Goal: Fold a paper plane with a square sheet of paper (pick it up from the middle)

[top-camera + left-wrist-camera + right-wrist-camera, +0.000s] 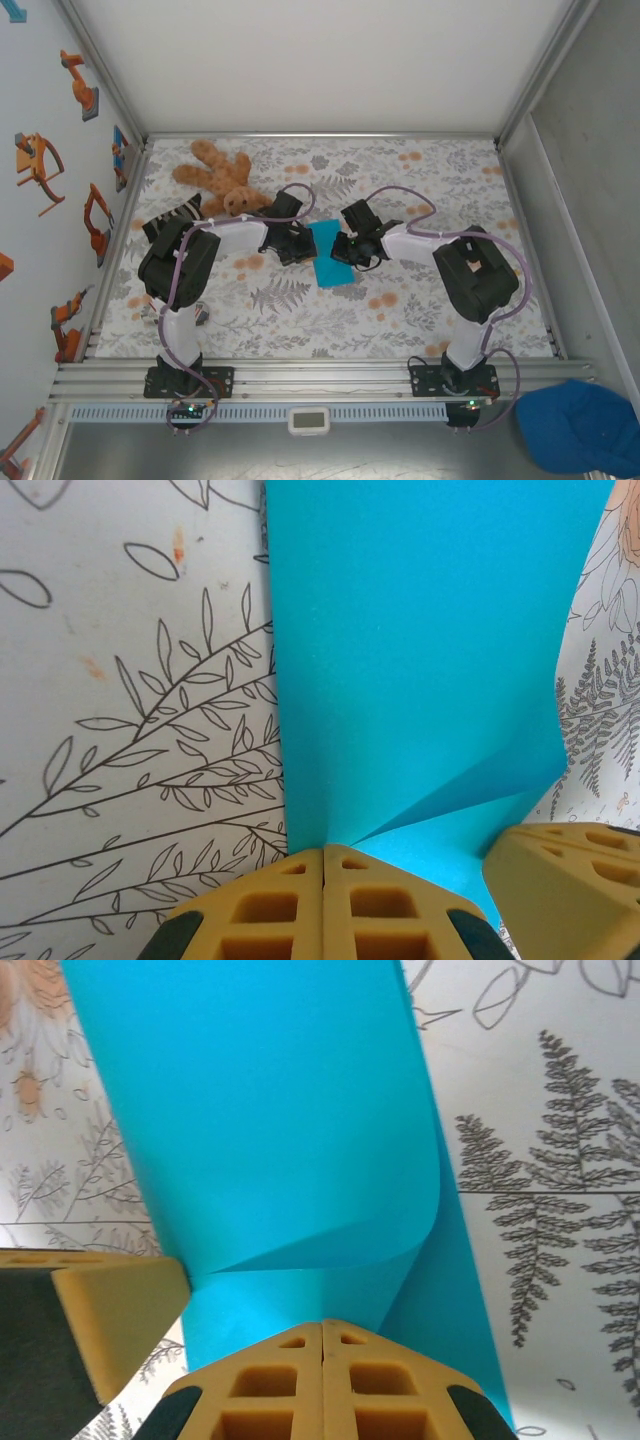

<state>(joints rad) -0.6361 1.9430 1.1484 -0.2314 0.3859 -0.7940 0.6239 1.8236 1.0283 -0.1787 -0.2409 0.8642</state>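
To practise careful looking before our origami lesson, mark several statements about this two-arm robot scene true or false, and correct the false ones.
1. The left gripper and the right gripper are both shut on the square sheet of paper. True.
2. The sheet lies completely flat. False: part of it curves over into a loose fold.
3. The teddy bear lies on the table, apart from the sheet. True.
4. The blue cap rests on the teddy bear. False: it lies off the table, past the right arm's base.
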